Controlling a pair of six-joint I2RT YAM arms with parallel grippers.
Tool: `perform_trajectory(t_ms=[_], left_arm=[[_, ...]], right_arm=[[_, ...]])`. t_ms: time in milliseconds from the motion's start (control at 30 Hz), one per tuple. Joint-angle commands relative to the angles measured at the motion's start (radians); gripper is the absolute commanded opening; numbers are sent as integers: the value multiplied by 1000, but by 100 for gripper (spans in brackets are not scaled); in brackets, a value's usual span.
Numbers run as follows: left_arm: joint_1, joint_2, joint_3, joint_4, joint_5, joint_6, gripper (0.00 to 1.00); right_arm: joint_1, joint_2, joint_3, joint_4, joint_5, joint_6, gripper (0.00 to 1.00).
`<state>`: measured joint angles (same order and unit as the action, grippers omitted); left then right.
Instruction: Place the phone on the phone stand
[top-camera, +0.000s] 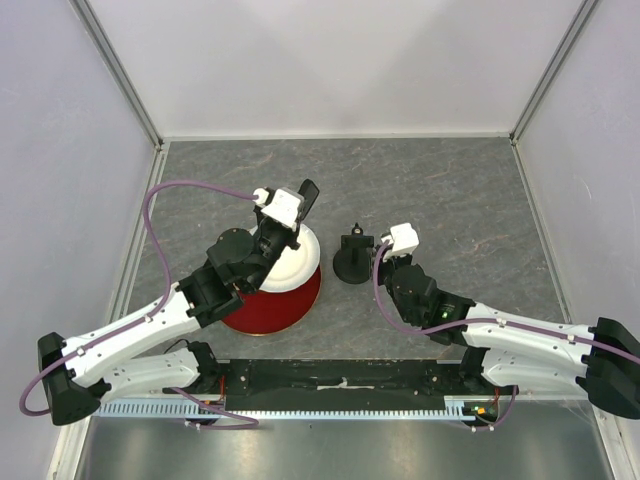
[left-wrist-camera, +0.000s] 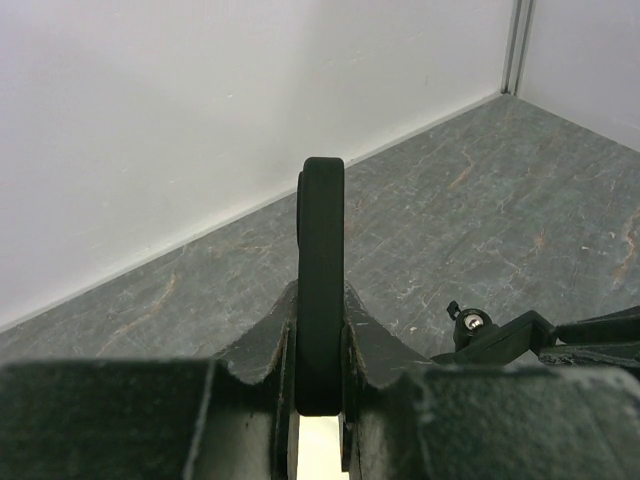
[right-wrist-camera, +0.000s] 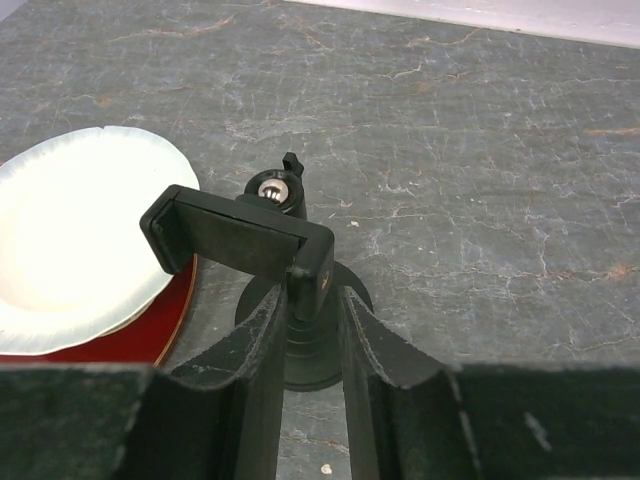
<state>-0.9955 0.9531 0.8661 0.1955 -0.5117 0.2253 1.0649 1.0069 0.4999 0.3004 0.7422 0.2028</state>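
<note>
The phone (top-camera: 308, 197) is a thin black slab held edge-up above the white plate (top-camera: 292, 272). My left gripper (top-camera: 297, 217) is shut on its lower end. In the left wrist view the phone (left-wrist-camera: 321, 230) stands upright between the jaws of the left gripper (left-wrist-camera: 320, 300). The phone stand (top-camera: 353, 256) rests on the table to the right of the plate. My right gripper (top-camera: 373, 254) is beside it. In the right wrist view the right gripper (right-wrist-camera: 310, 295) straddles the right end of the stand's cradle (right-wrist-camera: 235, 235). Its left finger touches and a slim gap shows on the right.
The white plate (right-wrist-camera: 70, 230) lies on a red plate (top-camera: 283, 312) just left of the stand. White enclosure walls (top-camera: 330, 60) surround the grey table (top-camera: 450, 190). The arm bases sit along the near edge.
</note>
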Motion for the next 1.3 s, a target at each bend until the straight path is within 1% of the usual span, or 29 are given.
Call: perform_trajectory(t_ms=[0, 167, 300, 367, 400, 500, 633, 733, 767, 800, 833, 900, 933, 967, 1000, 1033, 1067, 1100, 1133, 1167, 1200, 1267], left_arm=[[-5, -7, 27, 82, 18, -35, 2], [-5, -11, 27, 82, 16, -37, 2], [-5, -2, 30, 79, 18, -40, 2], [-5, -2, 30, 78, 21, -40, 2], [-5, -2, 30, 78, 21, -41, 2], [-5, -5, 30, 78, 21, -40, 2], [-5, -5, 30, 78, 25, -44, 2], [-5, -2, 30, 74, 32, -46, 2], [-5, -1, 30, 74, 35, -47, 2], [-5, -1, 30, 74, 38, -47, 2], [-5, -4, 30, 71, 61, -47, 2], [-5, -4, 39, 50, 119, -55, 2], [-5, -7, 48, 33, 209, -60, 2], [-5, -10, 56, 4, 267, -58, 2], [-5, -14, 66, -8, 329, -47, 2], [-5, -28, 68, -17, 442, -47, 2], [-5, -34, 74, -34, 488, -46, 2], [-5, -39, 77, -42, 527, -46, 2], [-5, -43, 82, -53, 594, -44, 2], [-5, -51, 94, -63, 625, -40, 2], [-5, -53, 99, -80, 648, -41, 2], [-5, -53, 123, -106, 719, -37, 2]], right_arm=[[6, 1, 5, 78, 22, -23, 33], [6, 19, -3, 131, 28, -42, 33], [6, 48, 19, 131, 31, -54, 32], [4, 56, 20, 131, 26, -55, 27], [4, 58, 19, 131, 26, -55, 27], [4, 53, 6, 128, 39, -54, 29], [0, 32, -15, 140, 40, -59, 28], [-6, 36, -14, 158, 37, -68, 20], [-8, 41, -12, 164, 36, -71, 11], [-11, 48, -11, 166, 34, -78, 4], [-14, 58, -8, 167, 33, -91, 0], [-32, 52, -8, 163, -3, -105, 0], [-45, 44, -11, 157, -27, -109, 0], [-61, 30, -14, 132, -100, -111, 0], [-107, -6, -15, 115, -143, -112, 0], [-141, -30, -20, 97, -206, -109, 0], [-172, -49, -20, 51, -295, -105, 0], [-225, -94, -23, 33, -344, -109, 0], [-252, -111, -18, 14, -396, -118, 0], [-276, -126, -11, -36, -499, -138, 0], [-311, -145, -3, -56, -541, -149, 0], [-339, -156, 26, -116, -599, -164, 0]])
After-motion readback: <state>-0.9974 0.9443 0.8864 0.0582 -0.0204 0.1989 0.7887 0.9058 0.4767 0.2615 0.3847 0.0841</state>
